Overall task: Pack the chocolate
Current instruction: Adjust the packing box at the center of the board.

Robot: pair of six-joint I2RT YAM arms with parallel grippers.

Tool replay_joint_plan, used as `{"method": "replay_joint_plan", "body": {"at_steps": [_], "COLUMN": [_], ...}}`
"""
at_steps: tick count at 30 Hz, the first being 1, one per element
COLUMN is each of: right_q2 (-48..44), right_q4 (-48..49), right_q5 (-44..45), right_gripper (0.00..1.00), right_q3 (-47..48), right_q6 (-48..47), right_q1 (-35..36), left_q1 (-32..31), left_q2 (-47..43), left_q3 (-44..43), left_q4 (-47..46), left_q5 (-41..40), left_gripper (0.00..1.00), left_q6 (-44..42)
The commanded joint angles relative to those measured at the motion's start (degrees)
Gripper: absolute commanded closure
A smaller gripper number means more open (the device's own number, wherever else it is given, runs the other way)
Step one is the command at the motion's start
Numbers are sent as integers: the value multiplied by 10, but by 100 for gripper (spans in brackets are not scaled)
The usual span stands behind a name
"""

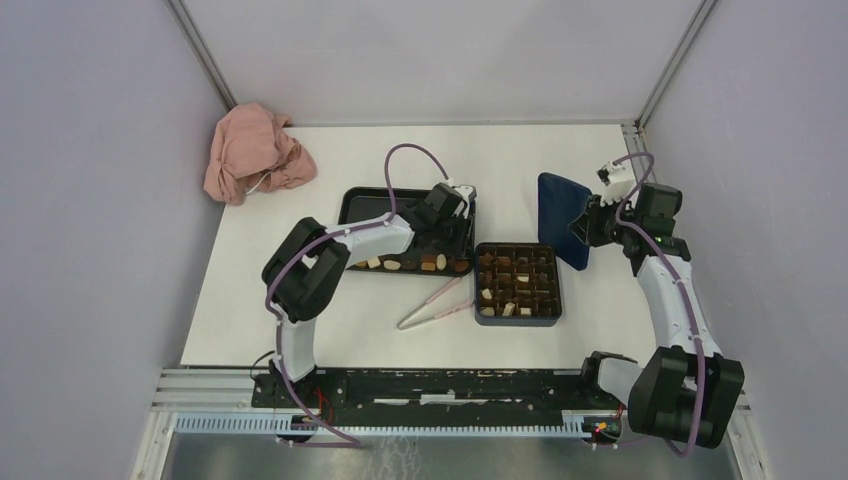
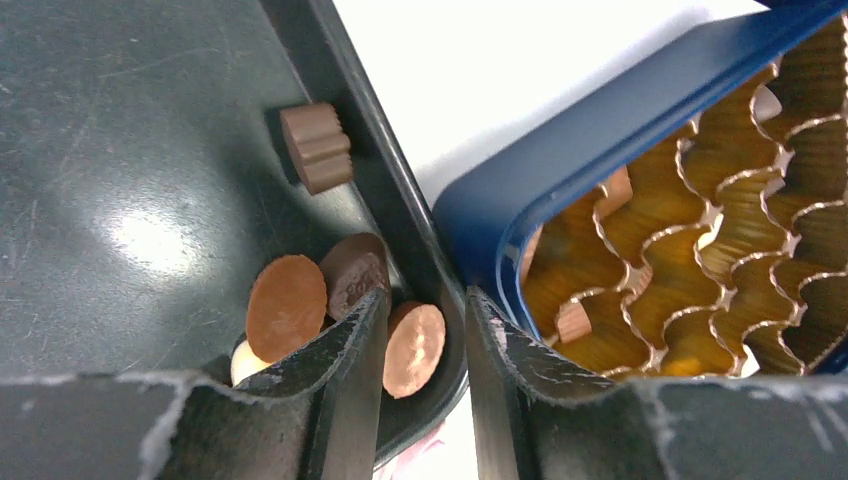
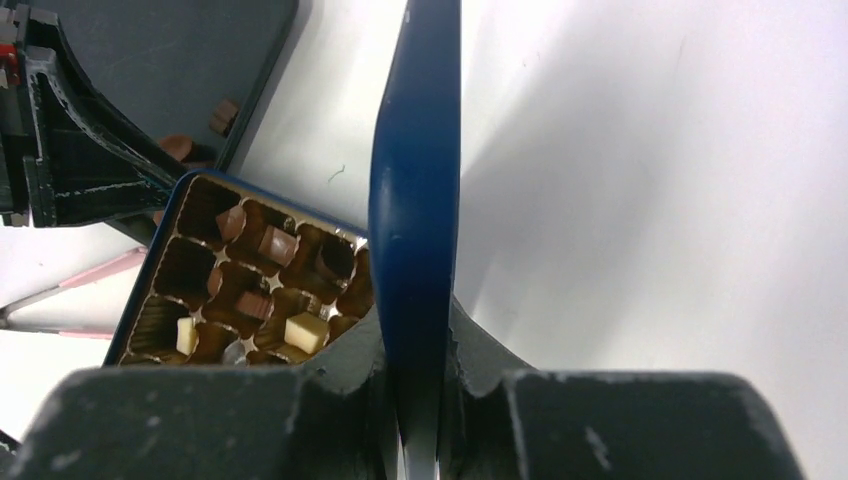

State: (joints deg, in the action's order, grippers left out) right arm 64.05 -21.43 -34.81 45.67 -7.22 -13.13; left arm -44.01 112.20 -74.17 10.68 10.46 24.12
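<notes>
The box (image 2: 600,135) sits open on the bench (image 1: 380,340). Its brown grid insert is only partly filled: some cells hold pieces and many are bare, so I judge the packing to be about midway. The loose chocolate (image 2: 287,305) lies in the black tray (image 2: 120,150) just left of the box. Several pieces are bunched in the tray corner nearest the box, which makes each carry short. A ridged brown piece (image 2: 317,147) leans on the tray wall a little farther from the box.

The left pincer (image 2: 427,310) is down at that corner, released, with its jaws apart. One finger stands inside the tray against the heap. The other stands outside it, in the narrow gap between the tray rim and the box wall. A tan disc (image 2: 413,347) lies between them beside the rim, seemingly touching the inner finger, but nothing is clamped. Straddling the rim looks like a poor stance for a pick, since closing would pinch the rim along with the disc. I judge both fingers need to be inside the tray first.

The right pincer (image 3: 415,335) is clenched on the blue lid (image 3: 415,150) and holds it on edge just right of the box, presumably so the cells are open for filling. I cannot tell whether the lid touches the bench.

The pink tongs (image 1: 435,305) lie on the bench at the near-left of the box, in neither pincer.
</notes>
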Motion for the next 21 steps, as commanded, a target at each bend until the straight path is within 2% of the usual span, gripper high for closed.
{"method": "replay_joint_plan", "body": {"at_steps": [1, 5, 8, 11, 14, 16, 17, 18, 21], "right_q2": [16, -14, -30, -39, -38, -41, -42, -41, -27], "right_q4": [-8, -25, -70, -101, -108, -92, -82, -71, -57], "right_q5": [31, 97, 35, -55, -98, -109, -112, -115, -154], "right_gripper": [100, 100, 100, 100, 100, 100, 100, 100, 100], "right_q3": [44, 109, 150, 157, 147, 133, 124, 119, 110], "right_q6": [26, -74, -145, -157, -139, -125, -118, -112, -115], "right_q1": [24, 18, 7, 3, 2, 2, 2, 1, 1], "left_q1": [4, 4, 4, 3, 4, -3, -18, -47, -163], "left_q2": [-52, -108, -168, -238, -305, -340, -357, -372, -394], "left_q3": [15, 31, 52, 91, 152, 205, 236, 260, 304], "left_q4": [-11, -19, -41, -68, -113, -164, -190, -202, -201], "left_q5": [-32, -58, -65, -54, 32, 151, 196, 207, 158], "left_gripper": [59, 58, 58, 55, 51, 52, 52, 53, 54], "left_q6": [8, 6, -5, -18, -23, -20, -28, -46, -116]}}
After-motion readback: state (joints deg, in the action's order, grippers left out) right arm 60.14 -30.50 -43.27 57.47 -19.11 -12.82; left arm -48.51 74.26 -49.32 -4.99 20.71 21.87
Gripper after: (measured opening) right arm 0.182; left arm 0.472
